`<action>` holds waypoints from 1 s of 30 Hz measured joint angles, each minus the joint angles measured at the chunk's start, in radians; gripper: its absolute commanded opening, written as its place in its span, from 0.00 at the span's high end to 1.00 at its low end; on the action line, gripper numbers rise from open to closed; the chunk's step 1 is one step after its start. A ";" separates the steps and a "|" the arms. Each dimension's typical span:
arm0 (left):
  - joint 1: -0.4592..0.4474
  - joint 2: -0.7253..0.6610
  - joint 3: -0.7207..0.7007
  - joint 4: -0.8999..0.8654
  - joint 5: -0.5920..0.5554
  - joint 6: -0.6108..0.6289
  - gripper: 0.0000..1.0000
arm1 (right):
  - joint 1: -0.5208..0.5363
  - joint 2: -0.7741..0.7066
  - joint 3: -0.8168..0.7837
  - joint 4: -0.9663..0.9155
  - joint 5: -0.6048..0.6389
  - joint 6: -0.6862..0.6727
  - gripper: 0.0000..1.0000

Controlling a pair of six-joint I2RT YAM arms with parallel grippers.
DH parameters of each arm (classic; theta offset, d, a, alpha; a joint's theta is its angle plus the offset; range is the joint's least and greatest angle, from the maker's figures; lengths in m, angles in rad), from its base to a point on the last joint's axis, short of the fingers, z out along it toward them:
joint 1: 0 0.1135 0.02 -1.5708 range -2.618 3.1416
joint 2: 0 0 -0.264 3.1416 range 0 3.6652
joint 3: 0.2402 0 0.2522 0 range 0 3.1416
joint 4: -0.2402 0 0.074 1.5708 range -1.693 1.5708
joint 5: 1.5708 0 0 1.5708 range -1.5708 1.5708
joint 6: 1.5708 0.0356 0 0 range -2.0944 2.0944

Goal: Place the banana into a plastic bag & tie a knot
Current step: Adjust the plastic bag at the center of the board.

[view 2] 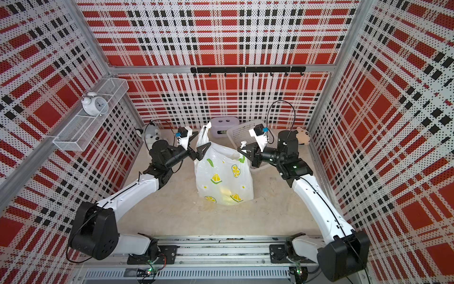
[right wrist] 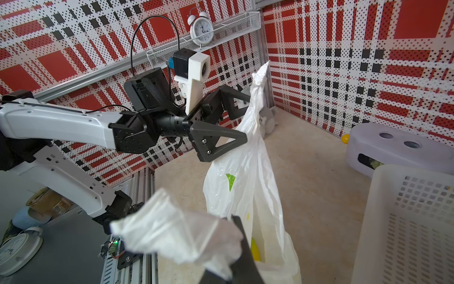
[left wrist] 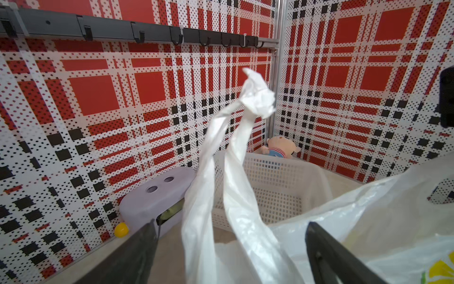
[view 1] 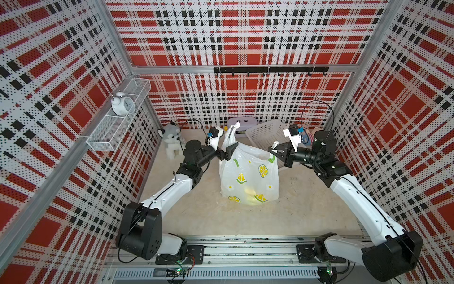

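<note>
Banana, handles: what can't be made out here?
- banana: both top views, only a yellow blur through the plastic bag; pose unreadable.
- right gripper fingertips: right wrist view, buried under the bunched handle.
- lilac box slot: both wrist views, greenish contents too dark to identify.

Both arms were extended forward and angled inward toward each other. The left gripper (view 1: 227, 142) was spread wide open; the right gripper (view 1: 274, 149) was clamped on a handle of the plastic bag (view 1: 248, 177).
</note>
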 measured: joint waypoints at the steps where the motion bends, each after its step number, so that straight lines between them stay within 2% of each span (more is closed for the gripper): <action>1: -0.010 0.000 0.005 -0.010 -0.018 0.007 0.03 | 0.000 0.000 0.000 0.000 0.000 0.000 1.00; 7: -0.032 -0.017 0.011 -0.080 -0.088 0.031 0.01 | 0.000 0.001 0.000 -0.002 0.000 -0.001 1.00; 13: -0.049 -0.039 0.022 -0.121 -0.183 0.047 0.12 | 0.000 0.007 0.000 -0.002 -0.001 -0.003 1.00; 23: -0.108 -0.036 0.075 -0.158 -0.257 0.069 0.31 | 0.000 0.021 0.000 -0.002 -0.004 -0.003 1.00; 26: -0.119 -0.028 0.093 -0.166 -0.278 0.076 0.27 | 0.000 0.021 0.000 -0.002 -0.004 -0.003 1.00; 29: -0.132 -0.009 0.116 -0.182 -0.307 0.084 0.11 | 0.000 0.021 0.000 -0.003 -0.004 -0.003 1.00; 30: -0.138 -0.002 0.124 -0.193 -0.328 0.088 0.08 | 0.002 0.021 0.000 -0.003 -0.003 -0.003 1.00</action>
